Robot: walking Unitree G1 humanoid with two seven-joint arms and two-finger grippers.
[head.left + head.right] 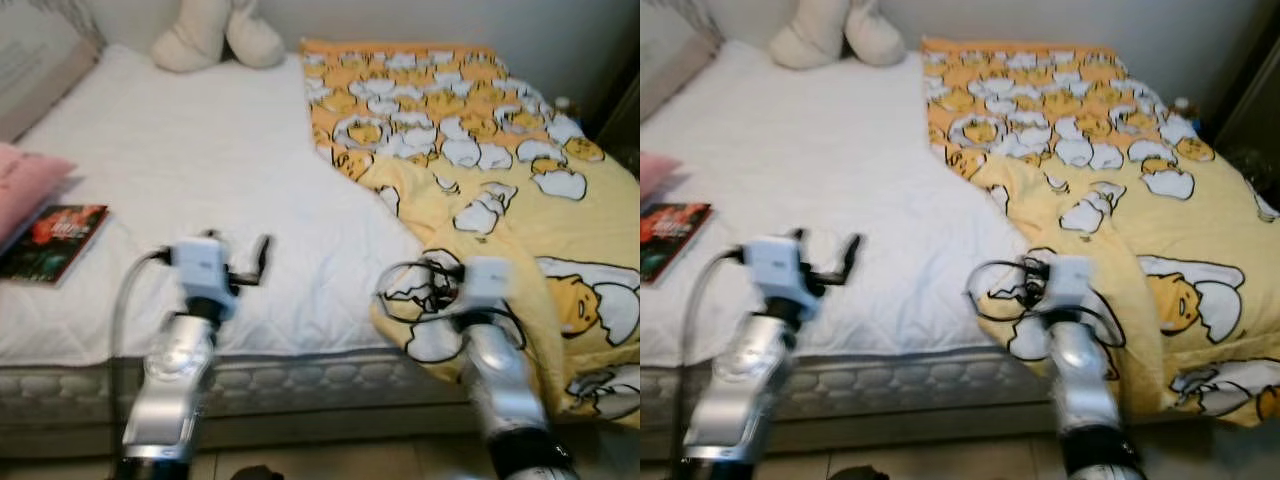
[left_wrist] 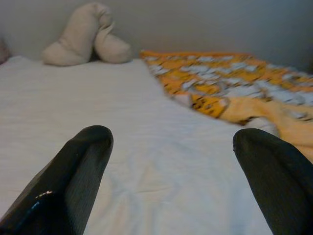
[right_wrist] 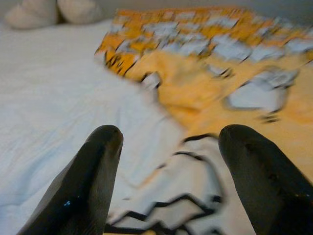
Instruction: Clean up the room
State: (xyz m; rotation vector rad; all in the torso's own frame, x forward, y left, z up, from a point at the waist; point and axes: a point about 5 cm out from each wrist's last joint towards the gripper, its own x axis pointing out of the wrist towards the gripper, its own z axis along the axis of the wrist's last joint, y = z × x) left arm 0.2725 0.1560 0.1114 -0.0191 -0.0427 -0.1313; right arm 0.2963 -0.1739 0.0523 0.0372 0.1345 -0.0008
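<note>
A yellow blanket (image 1: 480,170) printed with egg cartoons covers the right half of the bed and hangs over its front edge. The white sheet (image 1: 200,170) lies bare on the left half. My left gripper (image 2: 171,142) hovers open over the white sheet near the bed's front edge, nothing between its fingers. My right gripper (image 3: 168,142) is open just above the blanket's lower left corner, where the blanket meets the sheet. Both black fingers (image 3: 98,161) stand wide apart and hold nothing.
A red-covered book (image 1: 55,240) lies at the bed's left edge beside a pink pillow (image 1: 25,185). A cream plush cushion (image 1: 215,35) rests against the far wall. The quilted mattress side (image 1: 300,380) faces me. Dark furniture (image 1: 625,120) stands at the far right.
</note>
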